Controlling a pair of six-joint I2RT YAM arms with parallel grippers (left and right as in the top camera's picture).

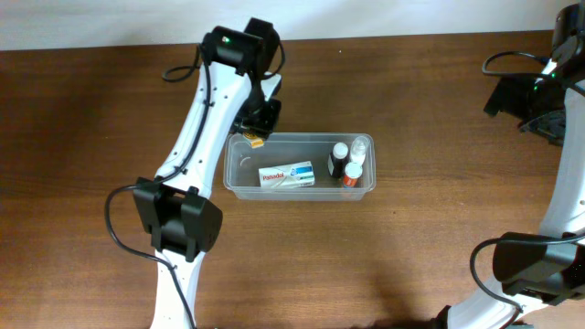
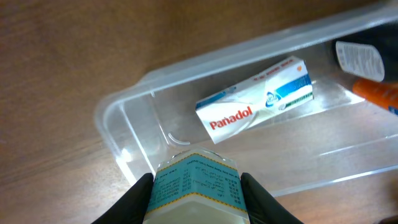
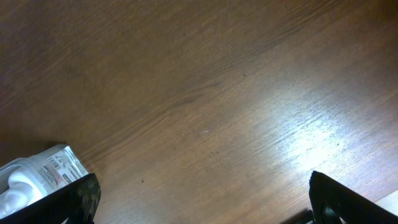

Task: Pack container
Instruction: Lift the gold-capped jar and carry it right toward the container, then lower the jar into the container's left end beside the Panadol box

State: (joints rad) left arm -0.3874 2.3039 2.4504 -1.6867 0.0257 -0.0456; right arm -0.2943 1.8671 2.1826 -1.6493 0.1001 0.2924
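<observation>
I see the container [image 1: 242, 174], a clear, shallow plastic tub with rounded corners and a rim. It lies at the middle of the bench [image 1: 411, 265], its long side across my overhead view. Inside it, a white Panadol box [image 1: 287, 175] with blue and green print lies flat near the middle. At the tub's right end three small bottles sit close together. They are a dark bottle [image 1: 338, 164] with a white cap, an orange bottle [image 1: 351, 177] with a white cap, and a pale bottle [image 1: 360, 148] on their far side.

The left gripper [image 2: 196, 202] hangs over the tub's left end, its jaws closed on a blue-labelled item [image 2: 195, 177], small and pale with fine print. The right gripper [image 3: 200, 202] sits over bare bench at the far right, jaws spread wide with nothing between them. A white item [image 3: 37, 177] with a label shows beside one finger, too cut off to identify.

The bench is dark brown wood grain with a soft sheen, and a pale wall [image 1: 110, 18] runs along its far edge.
</observation>
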